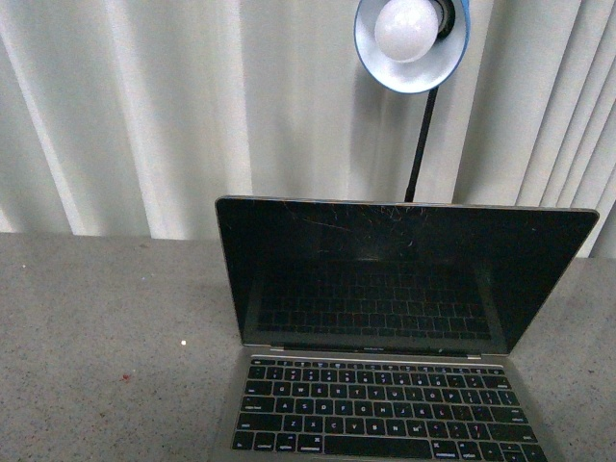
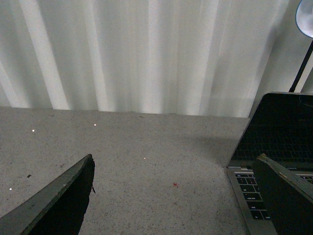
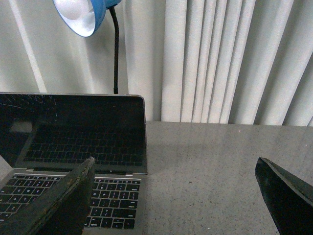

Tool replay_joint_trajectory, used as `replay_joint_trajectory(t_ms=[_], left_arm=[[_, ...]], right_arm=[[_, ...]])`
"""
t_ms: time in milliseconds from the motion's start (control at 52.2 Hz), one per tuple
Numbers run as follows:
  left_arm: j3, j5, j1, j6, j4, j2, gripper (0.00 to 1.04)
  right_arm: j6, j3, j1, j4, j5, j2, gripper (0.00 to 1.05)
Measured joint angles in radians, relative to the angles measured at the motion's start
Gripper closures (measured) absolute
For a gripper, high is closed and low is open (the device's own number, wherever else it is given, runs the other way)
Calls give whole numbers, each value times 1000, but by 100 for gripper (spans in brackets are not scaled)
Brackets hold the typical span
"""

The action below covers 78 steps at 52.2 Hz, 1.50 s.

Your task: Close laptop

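laptop (image 1: 404, 289) sits open at worktop's (image 1: 96, 337) near edge, left gripper (image 2: 175, 161) and right gripper (image 3: 176, 161) both spread wide, empty; a push on the possibly cracked top edge could slip off or skid the base backward.

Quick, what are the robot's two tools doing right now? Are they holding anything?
Left tool: open, holding nothing.
Right tool: open, holding nothing.
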Motion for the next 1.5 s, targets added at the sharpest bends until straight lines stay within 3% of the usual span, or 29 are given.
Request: replay_joint_trajectory(t_ms=[1227, 1361, 1495], left_arm=[[0, 0, 0, 0, 0, 0, 7], [0, -2, 0, 0, 0, 0, 7], [74, -430, -138, -175, -219, 166, 7]], right_arm=[[0, 0, 0, 0, 0, 0, 7], [-70, 47, 90, -142, 264, 79, 7], [-111, 47, 72, -91, 234, 120, 7]])
